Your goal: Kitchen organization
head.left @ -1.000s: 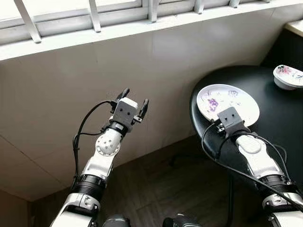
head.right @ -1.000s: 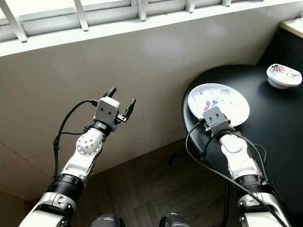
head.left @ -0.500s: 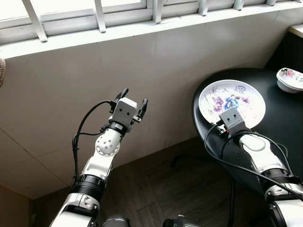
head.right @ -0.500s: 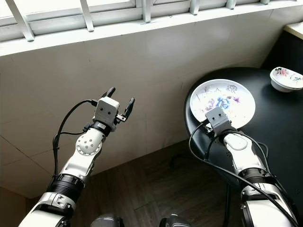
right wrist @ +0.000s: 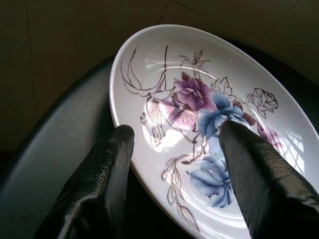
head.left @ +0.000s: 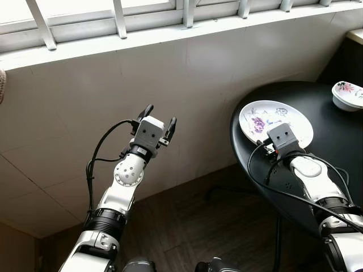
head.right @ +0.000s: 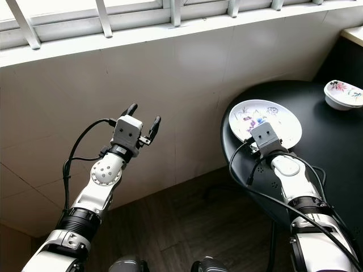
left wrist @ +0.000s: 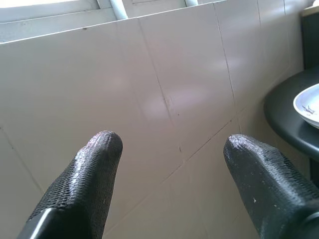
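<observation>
You've got a round black table (head.left: 334, 170) at the right of the head views, matte top, standing on dark wood-look floor (head.left: 193, 226) next to the tiled wall. Two things on it. White plate (head.left: 276, 122) w/ purple and blue flower print sits near the table's left edge, the edge toward the wall; in the right wrist view its rim (right wrist: 117, 107) lies just inside the table's curved edge. Small white bowl (head.left: 347, 94) w/ pink floral print sits toward the table's far right, well apart from the plate, partly cut off by the frame. Rest of the top between plate and bowl is bare black surface. Can't tell the table's base.
</observation>
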You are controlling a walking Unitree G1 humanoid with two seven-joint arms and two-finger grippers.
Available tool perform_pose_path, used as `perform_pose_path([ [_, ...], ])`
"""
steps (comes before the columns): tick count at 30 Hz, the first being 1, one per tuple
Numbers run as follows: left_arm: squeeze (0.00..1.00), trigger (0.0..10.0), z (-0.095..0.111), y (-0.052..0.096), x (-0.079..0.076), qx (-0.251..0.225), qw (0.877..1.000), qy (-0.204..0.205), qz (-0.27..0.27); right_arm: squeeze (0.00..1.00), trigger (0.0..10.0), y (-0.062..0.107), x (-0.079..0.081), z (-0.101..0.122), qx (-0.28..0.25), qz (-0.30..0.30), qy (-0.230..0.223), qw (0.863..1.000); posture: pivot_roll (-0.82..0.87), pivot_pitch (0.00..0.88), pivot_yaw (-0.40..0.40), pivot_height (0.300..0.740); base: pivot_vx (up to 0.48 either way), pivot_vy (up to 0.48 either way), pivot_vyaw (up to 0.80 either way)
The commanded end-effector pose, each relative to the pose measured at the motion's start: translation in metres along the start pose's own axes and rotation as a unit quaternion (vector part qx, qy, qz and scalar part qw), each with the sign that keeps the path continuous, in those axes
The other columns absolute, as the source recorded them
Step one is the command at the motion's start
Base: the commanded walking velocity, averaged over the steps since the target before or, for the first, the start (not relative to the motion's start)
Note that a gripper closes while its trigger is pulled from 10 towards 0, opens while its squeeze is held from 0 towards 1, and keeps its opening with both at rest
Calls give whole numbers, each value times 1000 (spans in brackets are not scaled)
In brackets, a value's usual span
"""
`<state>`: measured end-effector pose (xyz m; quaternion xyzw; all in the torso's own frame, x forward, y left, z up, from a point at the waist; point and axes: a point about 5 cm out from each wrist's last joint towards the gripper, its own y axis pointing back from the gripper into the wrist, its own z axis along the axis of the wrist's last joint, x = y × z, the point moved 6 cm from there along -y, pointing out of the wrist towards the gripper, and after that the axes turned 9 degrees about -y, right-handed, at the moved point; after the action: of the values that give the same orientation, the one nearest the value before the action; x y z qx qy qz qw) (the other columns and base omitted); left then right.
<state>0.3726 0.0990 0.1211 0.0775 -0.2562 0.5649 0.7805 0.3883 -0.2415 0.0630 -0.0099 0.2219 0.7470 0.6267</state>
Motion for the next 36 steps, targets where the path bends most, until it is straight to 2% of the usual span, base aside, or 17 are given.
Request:
perform_pose_path([
  [1,0,10000,0,-2,0,1,1000,-6,-3,0,10000,-1,0,3,-8,2,-10,1000,73,0,-42,740,0,0,0],
  [10,0,10000,1,-2,0,1,1000,-5,-1,0,10000,-1,14,14,-38,41,9,998,73,0,-44,740,0,0,0],
  [20,0,10000,0,-2,-1,2,1000,-3,-2,0,10000,1,19,-13,24,60,18,998,71,0,-48,740,0,0,0],
  [27,0,10000,1,-3,-2,2,1000,-2,-1,0,10000,4,13,-22,49,56,21,997,69,0,-51,740,0,0,0],
  [36,0,10000,0,-3,-2,3,1000,-1,1,0,10000,8,-3,-36,87,31,32,995,72,0,-55,740,0,0,0],
])
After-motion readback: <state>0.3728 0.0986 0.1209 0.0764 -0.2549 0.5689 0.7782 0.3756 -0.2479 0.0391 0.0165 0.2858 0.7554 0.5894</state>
